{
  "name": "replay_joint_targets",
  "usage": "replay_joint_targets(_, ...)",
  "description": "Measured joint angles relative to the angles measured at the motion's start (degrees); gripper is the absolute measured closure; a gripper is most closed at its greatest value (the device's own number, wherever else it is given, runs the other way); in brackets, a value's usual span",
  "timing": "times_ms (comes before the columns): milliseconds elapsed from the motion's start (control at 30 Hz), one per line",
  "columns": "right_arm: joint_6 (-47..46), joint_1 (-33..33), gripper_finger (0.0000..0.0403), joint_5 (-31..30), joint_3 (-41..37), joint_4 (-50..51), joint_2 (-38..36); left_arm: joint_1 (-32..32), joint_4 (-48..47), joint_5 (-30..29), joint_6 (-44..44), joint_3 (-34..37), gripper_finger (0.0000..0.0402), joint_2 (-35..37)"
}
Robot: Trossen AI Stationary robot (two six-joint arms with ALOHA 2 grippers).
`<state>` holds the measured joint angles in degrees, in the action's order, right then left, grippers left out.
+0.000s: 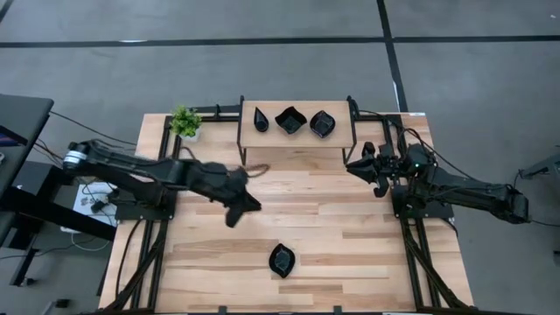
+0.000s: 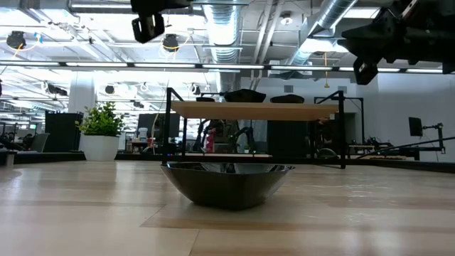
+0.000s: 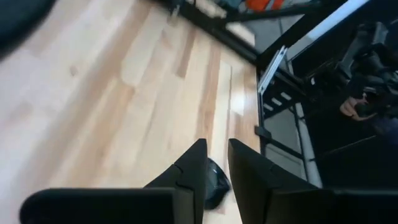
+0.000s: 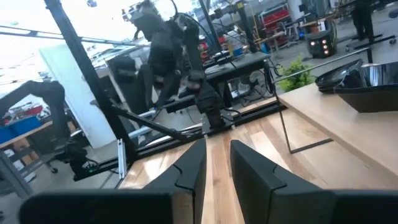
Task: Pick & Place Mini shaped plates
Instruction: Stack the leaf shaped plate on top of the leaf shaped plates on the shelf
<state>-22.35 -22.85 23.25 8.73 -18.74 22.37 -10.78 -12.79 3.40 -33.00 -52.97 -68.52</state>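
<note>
Pale wood planks form the table (image 1: 350,236), standing on a grey floor. At its far left corner sits a small green plant (image 1: 185,122). The left gripper (image 1: 236,206) hangs over the middle of the table, its fingers (image 3: 193,171) a narrow gap apart and holding nothing. Along the far edge a raised wooden shelf (image 1: 296,136) carries three mini shaped plates: a slim teardrop (image 1: 261,118), a wavy-edged square (image 1: 290,120) and a leaf-like oval (image 1: 322,123). A fourth black plate (image 1: 282,260) lies alone near the front edge. The right gripper (image 1: 374,171) waits beside the shelf's right end, jaws slightly parted and empty.
</note>
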Motion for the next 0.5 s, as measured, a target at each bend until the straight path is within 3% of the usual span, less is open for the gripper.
replay_joint_targets(200,0.00,-0.02,0.0334,1.49,0.00,0.09,0.00,-4.97,0.02,-1.25,-14.47,-2.47,0.0335,-8.65)
replay_joint_targets(500,0.42,0.00,0.0334,2.37,0.00,0.24,0.00,-15.90,0.30,-14.97,-46.95,-2.56,0.0335,-17.54)
